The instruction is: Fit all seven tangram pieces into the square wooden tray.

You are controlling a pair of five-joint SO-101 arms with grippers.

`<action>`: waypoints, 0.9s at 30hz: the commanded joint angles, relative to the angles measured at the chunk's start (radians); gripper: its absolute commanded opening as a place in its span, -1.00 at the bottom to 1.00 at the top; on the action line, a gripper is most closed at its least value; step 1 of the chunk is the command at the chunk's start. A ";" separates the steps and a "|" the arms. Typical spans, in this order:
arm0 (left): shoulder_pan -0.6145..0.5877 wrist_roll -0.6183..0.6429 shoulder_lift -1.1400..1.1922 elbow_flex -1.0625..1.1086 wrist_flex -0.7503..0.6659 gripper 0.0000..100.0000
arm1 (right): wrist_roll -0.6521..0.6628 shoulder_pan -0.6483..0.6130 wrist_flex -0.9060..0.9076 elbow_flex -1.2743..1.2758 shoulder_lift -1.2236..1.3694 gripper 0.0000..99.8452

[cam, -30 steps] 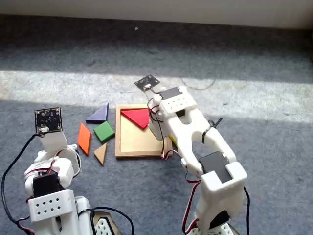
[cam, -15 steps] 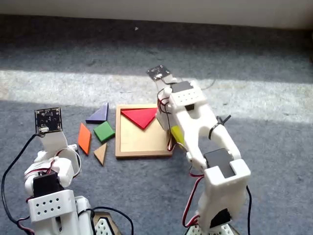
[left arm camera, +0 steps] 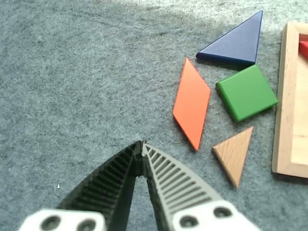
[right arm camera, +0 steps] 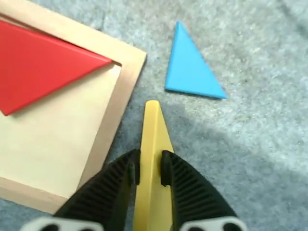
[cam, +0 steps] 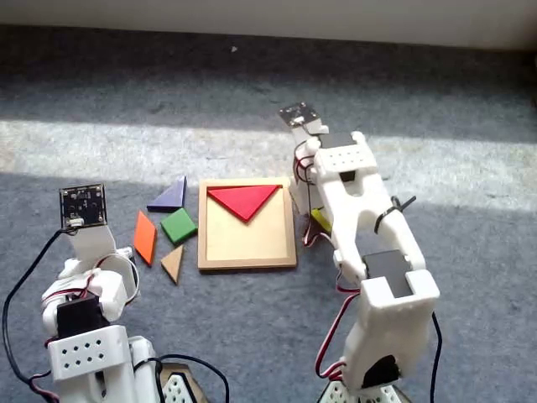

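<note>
Right gripper [right arm camera: 150, 161] clamped on yellow piece [right arm camera: 153, 125], held on edge just outside tray [right arm camera: 126, 91] rim. Red triangle [right arm camera: 43, 62] lies in tray. Blue triangle [right arm camera: 190, 67] on carpet [left arm camera: 72, 72] near tray corner. Left gripper [left arm camera: 142, 144] closed, empty, near orange piece [left arm camera: 191, 102], green square [left arm camera: 246, 92], purple triangle [left arm camera: 238, 43], tan triangle [left arm camera: 235, 151]

I'm rocking white printed shells on my left arm [cam: 88, 353] and right arm [cam: 369, 243], with black servo blocks poking through. Red, black and white cables [cam: 322, 361] are looping out at the joints, and a black zip tie [cam: 394, 208] is sticking off the right one. My claw fingers [left arm camera: 168, 178] are looking black and ribbed, sitting on white bases with tiny screw holes.
</note>
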 commanded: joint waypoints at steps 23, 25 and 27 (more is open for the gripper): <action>-0.005 -0.006 -0.008 -0.033 -0.021 -0.98 | -0.023 0.067 0.219 -0.151 -0.110 -0.99; -0.005 -0.006 -0.008 -0.033 -0.021 -0.98 | -0.081 0.048 0.219 -0.150 -0.150 -0.99; -0.005 -0.006 -0.008 -0.033 -0.021 -0.98 | -0.121 0.025 0.219 -0.150 -0.180 -0.99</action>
